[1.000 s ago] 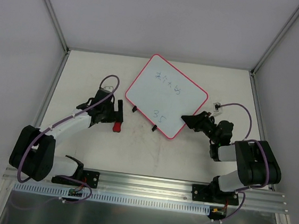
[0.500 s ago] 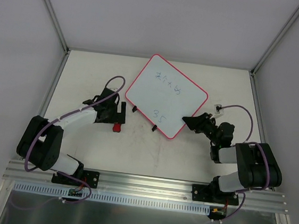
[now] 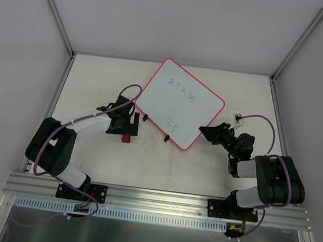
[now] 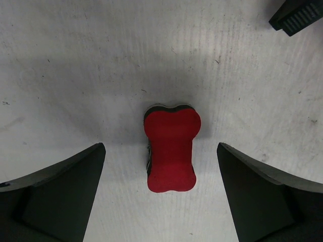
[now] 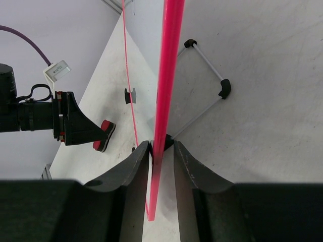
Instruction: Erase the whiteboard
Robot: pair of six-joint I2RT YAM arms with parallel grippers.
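The whiteboard (image 3: pixel 178 102) lies in the middle of the table, white with a pink-red rim and dark handwriting on it. My right gripper (image 3: pixel 208 130) is partly open around its right-hand rim; in the right wrist view the rim (image 5: pixel 169 75) runs edge-on between the two fingers of that gripper (image 5: pixel 161 149). The small red bone-shaped eraser (image 3: pixel 126 138) lies on the table left of the board. My left gripper (image 3: pixel 122 129) is open just over it. In the left wrist view the eraser (image 4: pixel 170 148) lies between the spread fingers (image 4: pixel 65 191), untouched.
Two black clips (image 3: pixel 145 118) (image 3: pixel 166 137) sit on the board's near-left edge. A thin wire stand (image 5: pixel 207 60) shows behind the board. Grey walls close in the table at left, back and right. An aluminium rail (image 3: pixel 159 200) runs along the near edge.
My left arm has swung in and brought its open gripper down toward the eraser, which has not moved. The right gripper and the whiteboard have stayed almost still.
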